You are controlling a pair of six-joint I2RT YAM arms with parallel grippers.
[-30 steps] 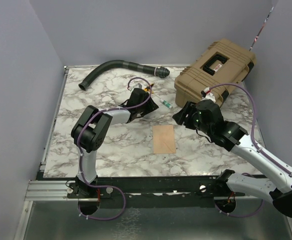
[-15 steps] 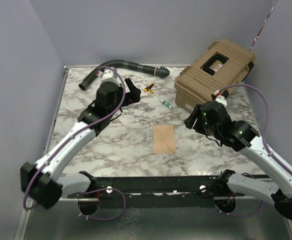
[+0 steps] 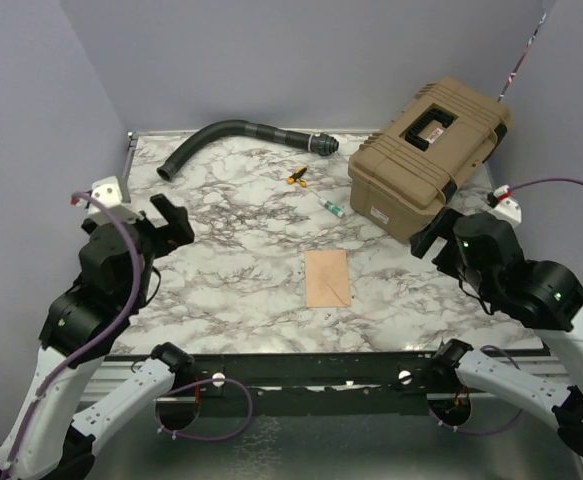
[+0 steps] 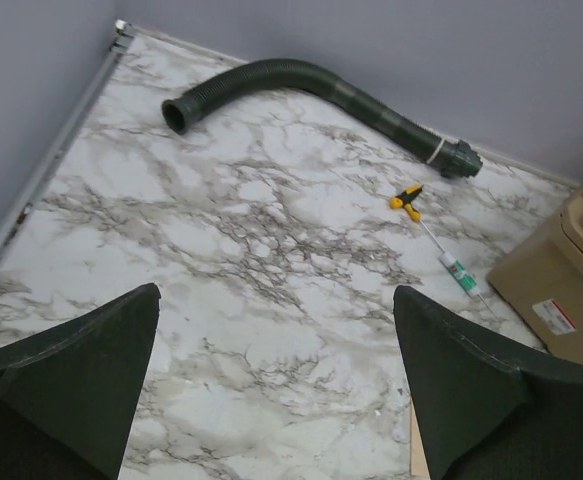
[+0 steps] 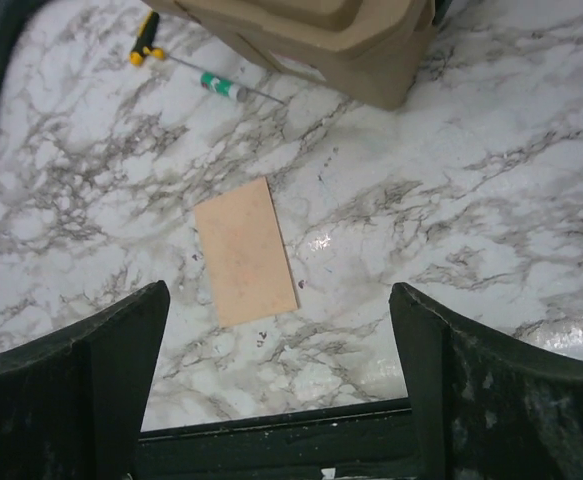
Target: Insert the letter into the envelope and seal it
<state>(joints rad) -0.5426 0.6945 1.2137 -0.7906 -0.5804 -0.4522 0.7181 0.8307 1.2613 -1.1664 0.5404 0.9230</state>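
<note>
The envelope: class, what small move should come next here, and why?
Probably just retreat to rest, touching nothing. The envelope lies flat, flap folded down, no loose letter shows anywhere, and the left gripper and right gripper stand open, empty, well clear of it. Whether the flap is truly stuck cannot be told.

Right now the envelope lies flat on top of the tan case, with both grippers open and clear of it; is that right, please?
Not quite: the top external view shows the envelope flat on the marble table, not on the tan case. The left gripper and right gripper are open, clear of it.
</note>
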